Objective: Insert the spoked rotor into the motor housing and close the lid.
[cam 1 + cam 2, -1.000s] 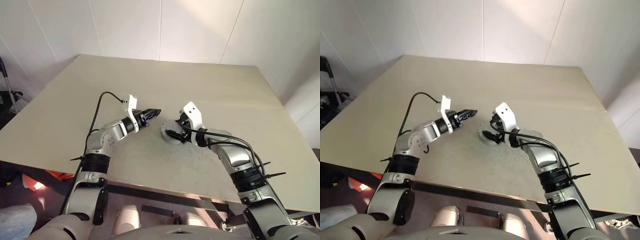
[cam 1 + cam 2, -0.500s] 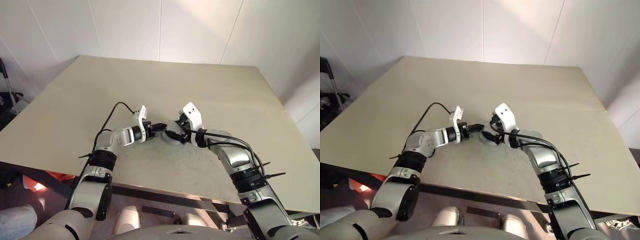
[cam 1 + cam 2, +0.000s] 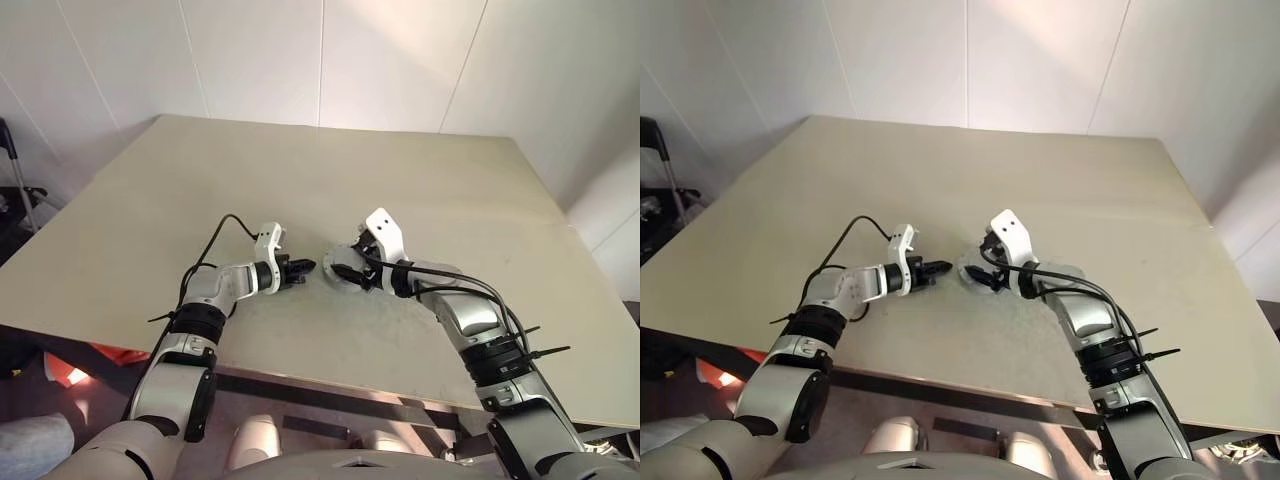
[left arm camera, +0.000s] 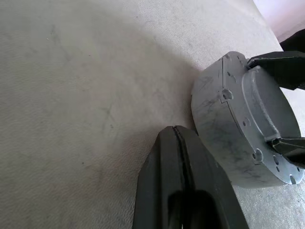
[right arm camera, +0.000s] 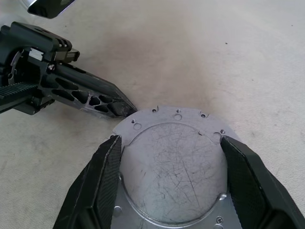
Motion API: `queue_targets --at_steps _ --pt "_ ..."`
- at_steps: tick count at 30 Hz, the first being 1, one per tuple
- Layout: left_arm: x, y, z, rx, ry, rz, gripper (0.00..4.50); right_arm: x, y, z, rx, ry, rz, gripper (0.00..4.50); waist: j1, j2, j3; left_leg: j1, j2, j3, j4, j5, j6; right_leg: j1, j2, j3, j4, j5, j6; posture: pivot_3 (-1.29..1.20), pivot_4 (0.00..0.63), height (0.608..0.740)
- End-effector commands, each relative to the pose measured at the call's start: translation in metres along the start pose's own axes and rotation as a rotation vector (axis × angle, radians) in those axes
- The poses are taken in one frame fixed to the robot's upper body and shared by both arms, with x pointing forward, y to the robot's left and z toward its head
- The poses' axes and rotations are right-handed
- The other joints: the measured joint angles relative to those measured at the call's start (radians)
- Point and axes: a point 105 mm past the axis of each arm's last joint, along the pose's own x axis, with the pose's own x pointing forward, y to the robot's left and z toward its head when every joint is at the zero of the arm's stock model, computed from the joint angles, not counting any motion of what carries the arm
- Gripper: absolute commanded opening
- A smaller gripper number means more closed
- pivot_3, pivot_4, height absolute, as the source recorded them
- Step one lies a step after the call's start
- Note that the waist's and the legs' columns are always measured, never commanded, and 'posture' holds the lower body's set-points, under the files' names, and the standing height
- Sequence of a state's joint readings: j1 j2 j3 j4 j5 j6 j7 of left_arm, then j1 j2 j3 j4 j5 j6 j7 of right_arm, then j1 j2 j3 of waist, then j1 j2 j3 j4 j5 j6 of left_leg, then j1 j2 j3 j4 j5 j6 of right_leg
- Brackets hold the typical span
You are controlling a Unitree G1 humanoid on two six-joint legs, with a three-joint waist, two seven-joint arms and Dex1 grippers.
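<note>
- The left gripper (image 4: pixel 175 131) has its two black fingers pressed flat together, a thin seam between them, and it holds nothing. In the left eye view it sits just left of the frame's centre, low over the table (image 3: pixel 420 180).
- Its tip lies right beside the side wall of the motor housing (image 4: pixel 217 119); whether the two actually touch I cannot tell (in the right wrist view the tip comes up to the housing's rim at the left-centre of that frame).
- The right gripper (image 5: pixel 169 157) stands wide, one black finger at either side of the housing's round top, both against its edge. Whether they press on it or merely bracket it cannot be told.
- The housing appears as a thick grey drum standing flat on the table, at about the centre of the left eye view.
- On top of it sits the lid (image 5: pixel 174 171), a scratched silver-grey disc seated inside the rim, with small screw holes around the flange.
- The spoked rotor cannot be made out (the closed top covers the housing's inside).
- The table is a pale beige sheet, and white wall panels rise behind it across the upper part of the head views.
</note>
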State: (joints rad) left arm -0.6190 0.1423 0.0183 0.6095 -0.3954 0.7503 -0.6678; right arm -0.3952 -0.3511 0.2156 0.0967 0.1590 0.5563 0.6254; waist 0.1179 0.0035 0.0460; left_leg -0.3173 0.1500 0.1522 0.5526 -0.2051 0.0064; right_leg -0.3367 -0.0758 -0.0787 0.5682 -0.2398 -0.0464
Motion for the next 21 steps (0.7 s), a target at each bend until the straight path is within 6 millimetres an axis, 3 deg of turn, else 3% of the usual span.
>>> queue_targets --at_steps 1,4,9,16,21 --pt "0.000 0.001 -0.005 -0.027 0.014 0.003 0.00 -0.004 -0.013 -0.033 0.045 0.128 -0.073 4.46 0.000 0.000 0.000 0.000 0.000 0.000 0.000 0.000 0.000 0.000 0.000 0.000 0.000 0.000 0.000 0.00 0.000 0.740" --pt "-0.002 0.002 0.004 -0.030 -0.041 0.004 0.00 -0.004 -0.013 -0.035 0.052 0.136 -0.075 4.46 0.002 0.000 0.000 -0.001 0.000 0.000 -0.004 0.000 0.000 0.001 0.000 0.000 0.000 0.000 0.000 0.00 0.000 0.740" --pt "-0.017 0.012 0.041 -0.068 -0.224 0.039 0.00 -0.005 -0.012 -0.040 0.052 0.151 -0.079 4.46 0.002 -0.001 0.002 -0.003 0.000 0.000 -0.006 0.001 -0.001 0.000 0.000 0.000 0.001 0.000 0.000 0.00 0.000 0.740" --pt "-0.035 -0.005 0.087 -0.125 -0.418 -0.083 0.00 -0.004 -0.010 -0.041 0.042 0.155 -0.079 4.46 0.003 -0.003 0.002 -0.010 -0.001 0.000 -0.006 0.001 -0.001 -0.005 0.000 0.000 0.001 0.000 -0.001 0.00 0.000 0.740" --pt "-0.029 -0.023 0.085 -0.195 -0.388 -0.194 0.00 -0.004 -0.010 -0.041 0.038 0.155 -0.078 4.46 0.003 -0.002 0.002 -0.015 0.000 0.000 -0.006 0.001 -0.001 -0.008 0.000 0.000 0.003 0.001 -0.002 0.00 0.000 0.740"
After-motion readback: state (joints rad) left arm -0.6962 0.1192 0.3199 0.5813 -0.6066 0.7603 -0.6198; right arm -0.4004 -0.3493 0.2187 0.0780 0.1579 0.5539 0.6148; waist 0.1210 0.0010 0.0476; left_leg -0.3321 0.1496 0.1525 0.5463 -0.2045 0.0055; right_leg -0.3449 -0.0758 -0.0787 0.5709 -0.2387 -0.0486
